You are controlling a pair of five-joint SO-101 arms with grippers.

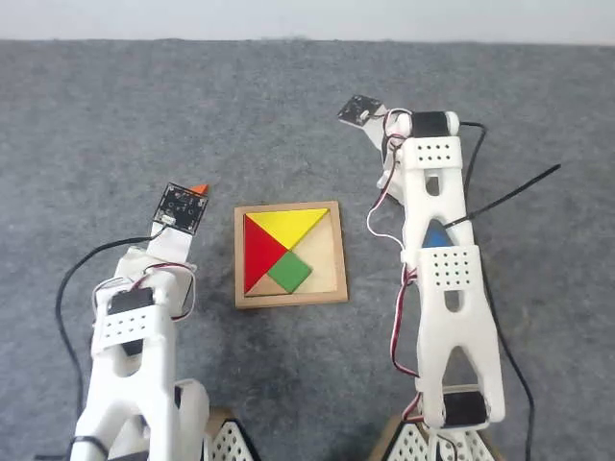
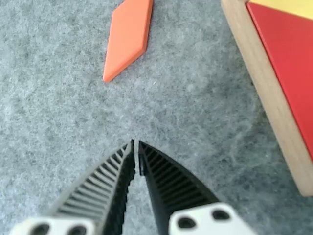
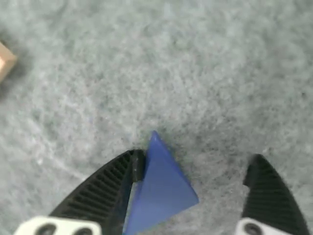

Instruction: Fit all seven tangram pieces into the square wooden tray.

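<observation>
- While its jaws stand wide apart, the right gripper (image 3: 198, 157) sits low over the carpet (image 3: 195, 58) with a blue triangle (image 3: 161, 188) lying flat between them. One finger (image 3: 115, 188) touches the triangle's edge and the other stands clear of it, so nothing is gripped.
- The left gripper (image 2: 136, 145) is clenched on nothing, its jaws all but meeting, tips aimed at bare carpet.
- An orange parallelogram (image 2: 128, 36) lies flat ahead of those tips, apart from them and just off the tray (image 1: 286, 206).
- The tray lies between the two arms and holds a yellow triangle (image 1: 286, 227), a red triangle (image 1: 261, 254) and a green square (image 1: 290, 272).
- The right arm (image 1: 447, 279) stretches forward beside the tray, and the blue triangle lies under it.
- The left arm (image 1: 135, 346) is bent, its wrist near the tray's far corner.
</observation>
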